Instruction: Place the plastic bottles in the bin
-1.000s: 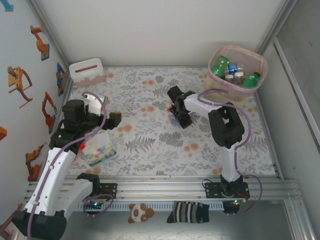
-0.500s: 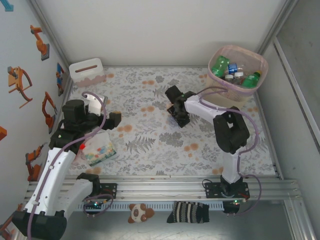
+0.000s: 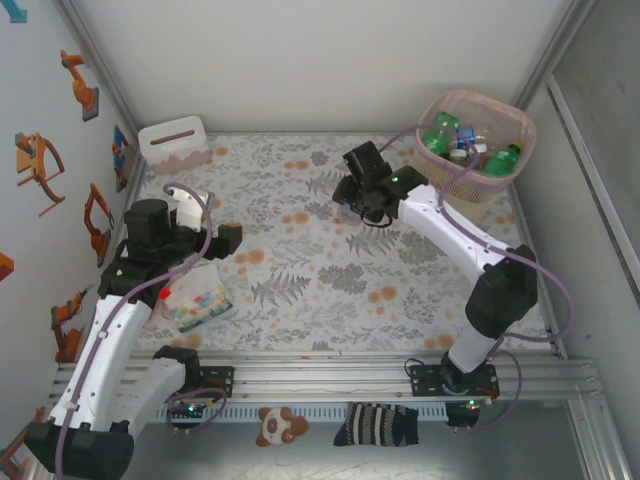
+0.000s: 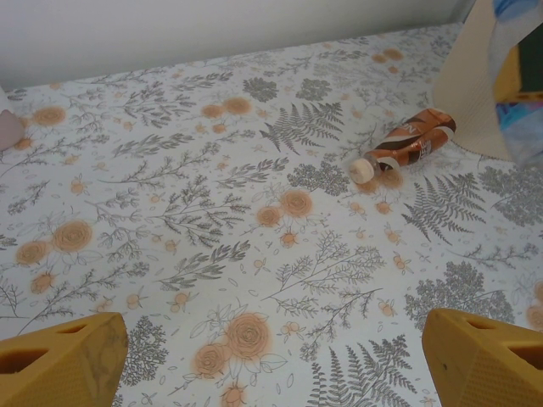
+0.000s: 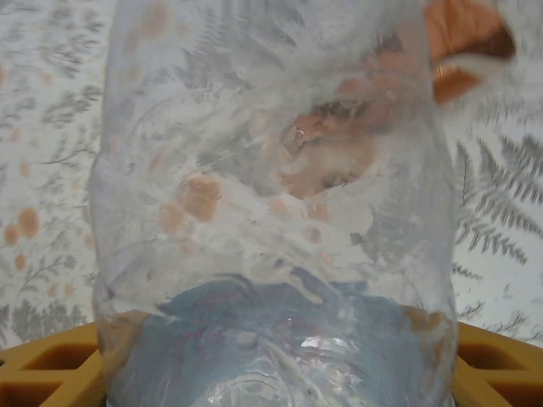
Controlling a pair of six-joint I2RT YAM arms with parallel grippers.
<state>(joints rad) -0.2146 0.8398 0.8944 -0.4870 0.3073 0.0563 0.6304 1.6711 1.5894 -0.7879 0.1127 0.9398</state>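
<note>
My right gripper [image 3: 362, 196] hangs over the far middle of the table, shut on a clear plastic bottle [image 5: 271, 212] whose body spans the gap between the yellow fingers [image 5: 42, 373]. A brown-labelled bottle [image 4: 409, 142] with a pale cap lies on the flowered cloth next to the bin's wall [image 4: 471, 85]. The beige-pink bin [image 3: 520, 125] stands at the far right corner with several green and clear bottles [image 3: 440, 132] inside. My left gripper [image 3: 228, 238] sits open at the left over bare cloth, its fingertips [image 4: 64, 360] far apart.
A white box with a slot [image 3: 175, 143] stands at the far left. A clear packet with colourful dots [image 3: 195, 303] lies under the left arm. Walls close in at the back and both sides; a metal rail [image 3: 330, 372] runs along the near edge.
The right arm has stretched out and carried its gripper almost straight up, with the clear bottle in it. The left arm has not moved.
</note>
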